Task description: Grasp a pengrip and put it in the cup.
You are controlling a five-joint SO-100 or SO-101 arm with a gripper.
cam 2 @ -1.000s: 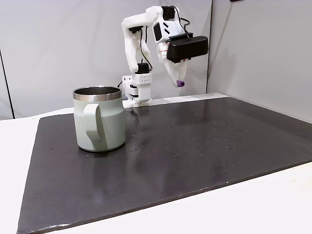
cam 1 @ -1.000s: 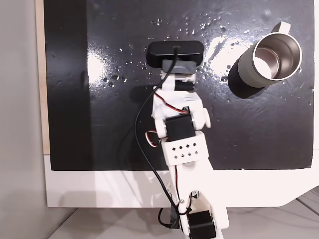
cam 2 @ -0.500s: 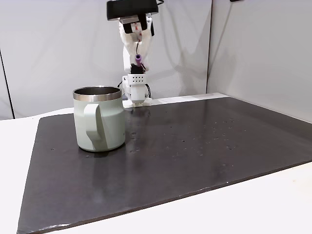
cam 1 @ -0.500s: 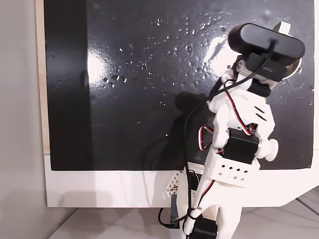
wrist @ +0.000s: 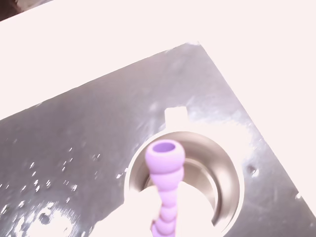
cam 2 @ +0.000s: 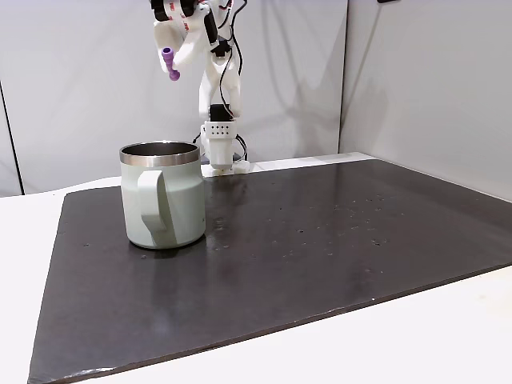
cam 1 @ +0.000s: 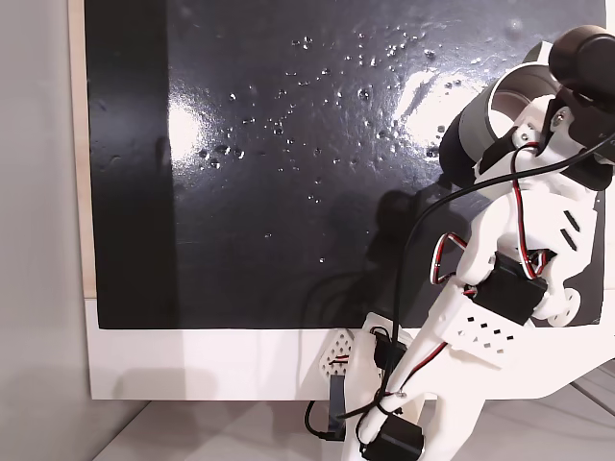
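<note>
The pengrip [cam 2: 170, 62] is a small light-purple ribbed tube, held high in the air by my gripper [cam 2: 171, 66], which is shut on it. In a fixed view from the side it hangs above and slightly behind the cup [cam 2: 162, 194], a grey-beige steel mug with its handle facing the camera. The wrist view looks down along the pengrip [wrist: 165, 183] into the cup's shiny inside [wrist: 218, 183], directly below. In a fixed view from above, the arm [cam 1: 509, 279] covers most of the cup [cam 1: 467, 131] at the top right.
The cup stands on a glossy black mat [cam 2: 320, 240] speckled with small droplets [cam 1: 288, 144]. White table border [cam 1: 192, 365] surrounds the mat. The arm's base [cam 2: 220, 148] sits at the mat's far edge in the side view.
The arm has swung from the mat's middle to over the cup, carrying the pengrip. In the side view the pengrip moved left and up.
</note>
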